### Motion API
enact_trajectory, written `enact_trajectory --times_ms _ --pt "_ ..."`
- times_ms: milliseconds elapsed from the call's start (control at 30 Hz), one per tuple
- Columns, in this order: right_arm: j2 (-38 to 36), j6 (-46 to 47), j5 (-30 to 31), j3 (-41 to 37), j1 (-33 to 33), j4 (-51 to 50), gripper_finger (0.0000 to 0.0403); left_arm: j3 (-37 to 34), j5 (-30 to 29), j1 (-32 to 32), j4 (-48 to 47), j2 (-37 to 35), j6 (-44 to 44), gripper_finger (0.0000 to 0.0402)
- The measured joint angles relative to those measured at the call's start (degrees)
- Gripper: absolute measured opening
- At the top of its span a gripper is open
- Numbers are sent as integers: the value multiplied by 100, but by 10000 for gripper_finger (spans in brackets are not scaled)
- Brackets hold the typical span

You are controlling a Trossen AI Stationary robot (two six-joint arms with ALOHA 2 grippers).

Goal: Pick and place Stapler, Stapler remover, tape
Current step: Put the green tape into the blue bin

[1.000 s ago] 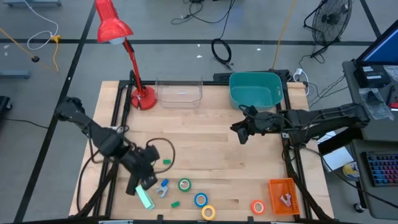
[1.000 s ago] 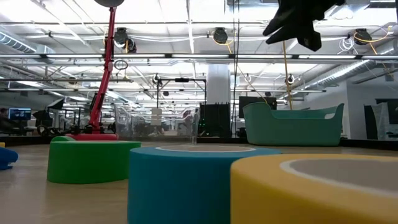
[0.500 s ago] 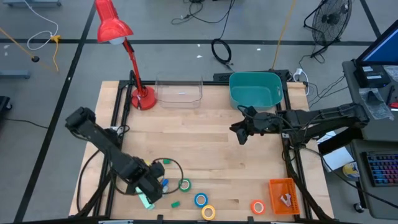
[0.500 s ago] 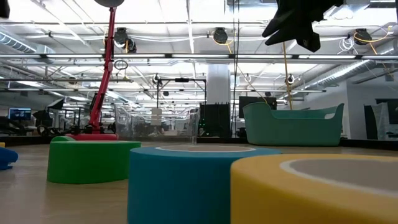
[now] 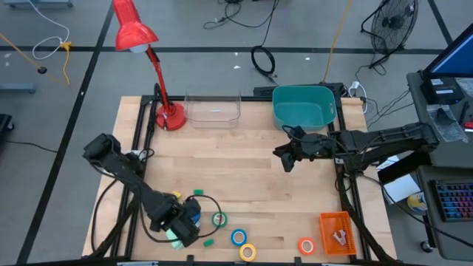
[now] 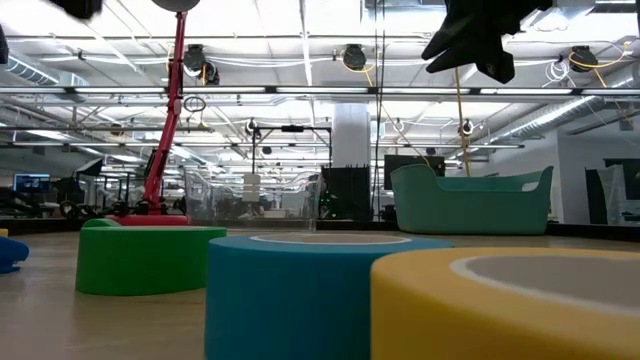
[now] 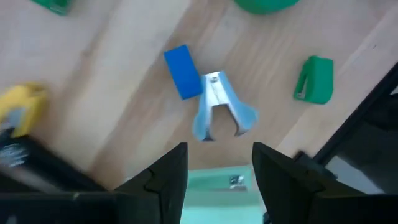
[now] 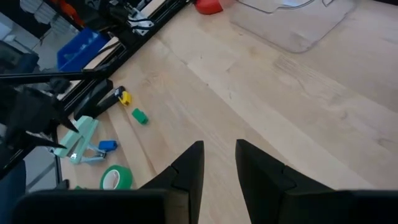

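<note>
left pincer (image 7: 214, 165) open, empty | staple remover (image 7: 219, 113) on surface just ahead between my fingers, long axis along my reach | right pincer (image 5: 287, 159) waits mid-surface, slightly parted, farther

– Where is the left gripper (image 7: 214, 168)?
– Low over the near left of the surface, jaws apart, holding nothing.
– And the right gripper (image 5: 284, 159)?
– Up high, past the middle, jaws a little apart, empty.

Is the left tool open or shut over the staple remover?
Open. In the left wrist view the left tool shows a clear gap between its fingers, above the staple remover lying on the table, untouched.
</note>
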Motion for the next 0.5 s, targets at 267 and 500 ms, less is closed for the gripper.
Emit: enact_trajectory --times_ms 267,500 --pt "0 -15 1 0 0 0 89 -644 59 118 796 4 -127 184" --pt "0 -1 -9 0 26 -9 89 -644 23 117 676 -11 -4 184"
